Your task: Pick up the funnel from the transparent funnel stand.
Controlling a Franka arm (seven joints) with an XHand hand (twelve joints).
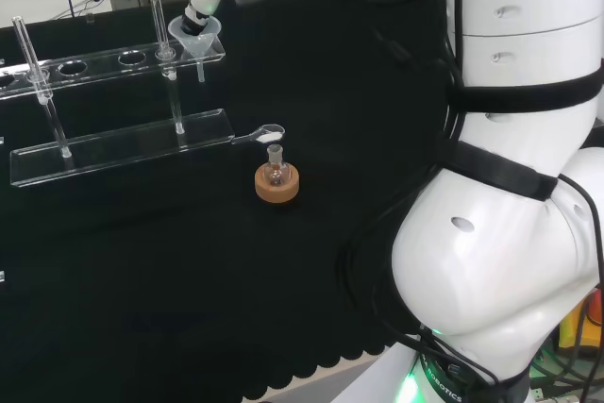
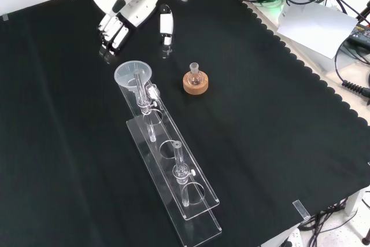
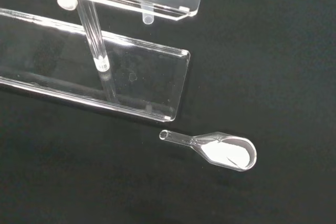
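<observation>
Above the funnel (image 2: 133, 73) (in its stand (image 2: 173, 172)) — hand (image 2: 115, 27), uncurled.

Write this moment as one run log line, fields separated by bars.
hand: open, above funnel | funnel: seated in funnel stand | contact: none visible

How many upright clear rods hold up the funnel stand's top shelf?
2: one rod beside the funnel at the stand's hand end, the other rod toward the opposite end.
</observation>
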